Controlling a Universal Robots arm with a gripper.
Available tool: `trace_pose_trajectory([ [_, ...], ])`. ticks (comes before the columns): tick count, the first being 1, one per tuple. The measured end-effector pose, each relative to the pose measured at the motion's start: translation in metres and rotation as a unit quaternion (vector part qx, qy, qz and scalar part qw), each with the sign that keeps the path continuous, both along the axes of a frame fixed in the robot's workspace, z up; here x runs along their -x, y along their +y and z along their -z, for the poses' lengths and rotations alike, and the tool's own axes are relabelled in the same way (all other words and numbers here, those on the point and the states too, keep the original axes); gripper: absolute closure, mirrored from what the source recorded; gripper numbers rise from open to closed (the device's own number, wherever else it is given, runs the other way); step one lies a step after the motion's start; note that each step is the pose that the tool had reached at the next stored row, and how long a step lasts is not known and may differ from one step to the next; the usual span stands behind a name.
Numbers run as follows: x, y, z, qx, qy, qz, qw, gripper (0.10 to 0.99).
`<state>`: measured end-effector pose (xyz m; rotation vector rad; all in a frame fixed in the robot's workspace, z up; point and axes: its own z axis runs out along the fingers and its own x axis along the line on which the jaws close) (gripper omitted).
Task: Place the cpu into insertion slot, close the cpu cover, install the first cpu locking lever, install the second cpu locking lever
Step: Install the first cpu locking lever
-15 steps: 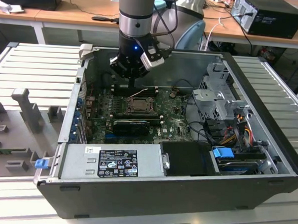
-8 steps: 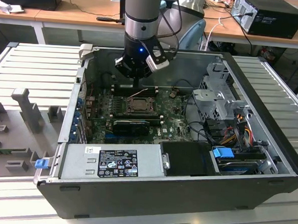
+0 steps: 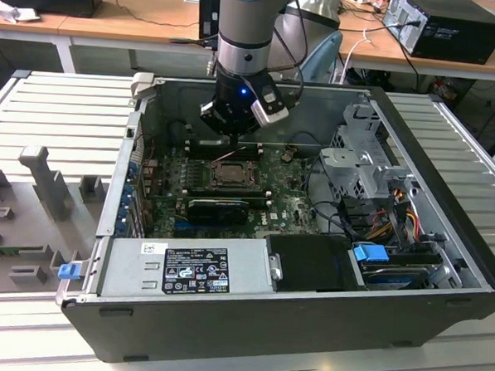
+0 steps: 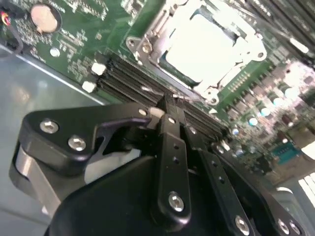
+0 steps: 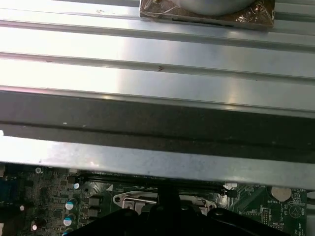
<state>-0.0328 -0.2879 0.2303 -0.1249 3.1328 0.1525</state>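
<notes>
Nearest in the exterior view, the open computer case lies on the ribbed metal bench. Along the case's front wall it holds the grey power supply and, toward the front right corner, a drive with a blue tab. Behind these lies the green board with a long black card.

Further in, near the middle of the board, is the insertion slot. In the second wrist view the cpu already sits inside it, and the cpu cover seems to lie flat around the chip.

The gripper hangs just beyond the slot, toward the case's far wall, over the black memory slots. Its fingers are brought together. A thin wire lies close to the tips, and I cannot tell whether they pinch it.

I judge that the work is at the locking levers. This step calls for a small, exact push on a thin springy wire, low over the board, without catching the memory slots.
</notes>
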Motion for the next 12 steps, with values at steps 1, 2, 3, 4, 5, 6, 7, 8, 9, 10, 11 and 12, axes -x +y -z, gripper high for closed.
trace_pose_trajectory([
  [1, -0.0008, 0.0006, 0.0014, 0.0000, 0.0000, 0.000, 1.0000, 0.980],
  [2, -0.0015, 0.0008, 0.0025, -0.0001, -0.0001, 0.000, 1.0000, 0.980],
  [3, -0.0023, 0.0008, 0.0033, -0.0001, 0.0000, 0.000, 1.0000, 0.980],
  [4, -0.0042, 0.0008, 0.0044, 0.0000, 0.0000, 0.000, 1.0000, 0.980],
  [5, -0.0078, 0.0008, 0.0066, -0.0001, 0.0000, 0.001, 1.0000, 0.980],
  [6, -0.0086, 0.0008, 0.0078, 0.0000, 0.0000, 0.001, 1.0000, 0.980],
  [7, -0.0090, 0.0009, 0.0093, 0.0000, 0.0000, 0.001, 1.0000, 0.980],
  [8, -0.0092, 0.0009, 0.0117, 0.0000, 0.0000, 0.001, 1.0000, 0.980],
  [9, -0.0098, 0.0010, 0.0132, 0.0000, 0.0000, 0.001, 1.0000, 0.980],
  [10, -0.0106, 0.0011, 0.0143, 0.0000, -0.0001, 0.001, 1.0000, 0.980],
  [11, -0.0112, 0.0012, 0.0148, 0.0000, -0.0001, 0.001, 1.0000, 0.980],
  [12, -0.0124, 0.0013, 0.0158, 0.0000, -0.0001, 0.001, 1.0000, 0.980],
])
